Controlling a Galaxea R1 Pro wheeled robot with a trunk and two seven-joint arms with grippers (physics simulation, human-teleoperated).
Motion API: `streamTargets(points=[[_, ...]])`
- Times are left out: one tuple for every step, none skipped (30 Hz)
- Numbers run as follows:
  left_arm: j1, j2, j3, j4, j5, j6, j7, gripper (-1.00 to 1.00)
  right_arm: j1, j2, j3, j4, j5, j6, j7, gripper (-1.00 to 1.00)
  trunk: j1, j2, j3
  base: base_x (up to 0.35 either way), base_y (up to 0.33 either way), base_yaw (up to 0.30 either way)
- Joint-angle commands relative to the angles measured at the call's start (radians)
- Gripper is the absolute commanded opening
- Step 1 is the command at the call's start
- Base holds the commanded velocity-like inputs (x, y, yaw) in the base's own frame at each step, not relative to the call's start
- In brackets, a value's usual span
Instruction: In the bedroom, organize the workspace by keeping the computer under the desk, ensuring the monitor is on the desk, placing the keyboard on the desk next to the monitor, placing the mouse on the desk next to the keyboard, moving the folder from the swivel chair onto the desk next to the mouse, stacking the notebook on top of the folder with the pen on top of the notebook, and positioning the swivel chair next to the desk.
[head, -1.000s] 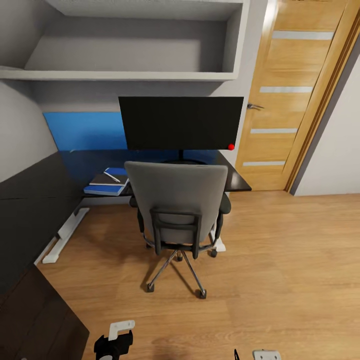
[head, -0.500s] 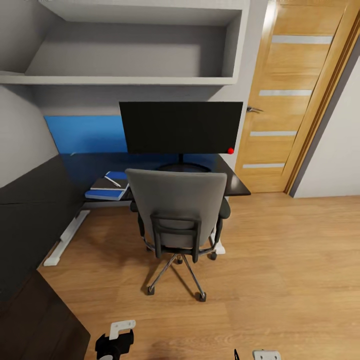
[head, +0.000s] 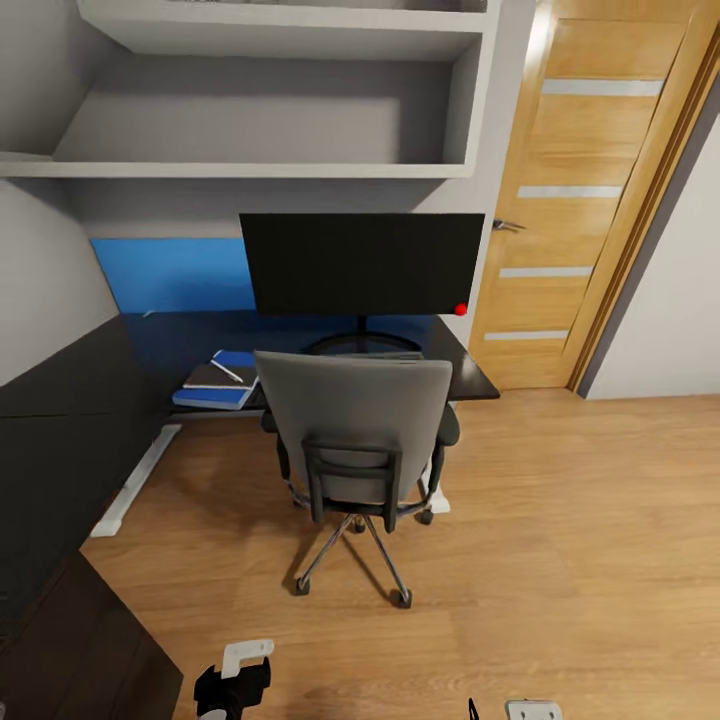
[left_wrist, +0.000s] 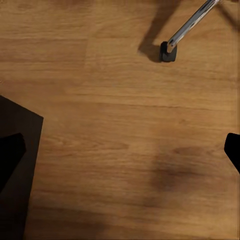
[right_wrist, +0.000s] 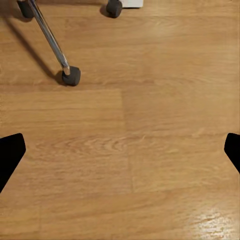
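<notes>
Left gripper hangs over bare wood floor, its dark fingertips spread to the frame edges, nothing between them; a chair caster and chrome leg lie ahead of it, a dark cabinet corner beside it. Right gripper likewise spread wide and empty above the floor, fingertips far apart, three casters and a chrome leg beyond. In the head view, parts of both arms sit at the lower edge, about 6 o'clock. Mid-floor: swivel chair, back toward the camera, grey back, black armrests, chrome star base on casters, standing just in front of the surface. Behind it the desk, glossy black surface, L-shaped, one wing running toward 8 o'clock, white legs below. At 10 o'clock of the chair, on the surface: folder, bright blue, flat; notebook, dark grey, lying on the folder; pen, thin and pale, on the notebook. Monitor upright at 12 o'clock beyond the chair, black screen, red dot at lower corner, round base on the surface. Farther: blue wall panel, grey shelf above, wood door at 2 o'clock.
</notes>
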Motion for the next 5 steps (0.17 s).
streamTargets(points=[[-0.001,0.000,-0.008,0.000,0.006,-0.002,0.004,1.00,-0.001,0.001,0.009,0.002,-0.005,-0.004,-0.005,1.00,-0.004,0.007,0.002,0.000,0.000,0.000],[-0.001,0.001,-0.007,0.000,0.006,-0.002,0.004,1.00,-0.001,0.001,0.009,0.002,-0.004,-0.004,-0.005,1.00,-0.008,0.014,0.006,0.000,0.000,0.000],[-0.001,0.001,-0.007,0.000,0.006,-0.002,0.004,1.00,-0.001,0.001,0.009,0.002,-0.004,-0.004,-0.005,1.00,-0.012,0.021,0.009,0.000,0.000,0.000],[-0.001,0.001,-0.007,0.000,0.006,-0.002,0.004,1.00,-0.001,0.001,0.009,0.002,-0.004,-0.004,-0.005,1.00,-0.016,0.028,0.012,0.000,0.000,0.000],[-0.001,0.001,-0.007,0.000,0.006,-0.002,0.004,1.00,-0.001,0.001,0.009,0.002,-0.004,-0.004,-0.005,1.00,-0.019,0.035,0.015,0.000,0.000,0.000]])
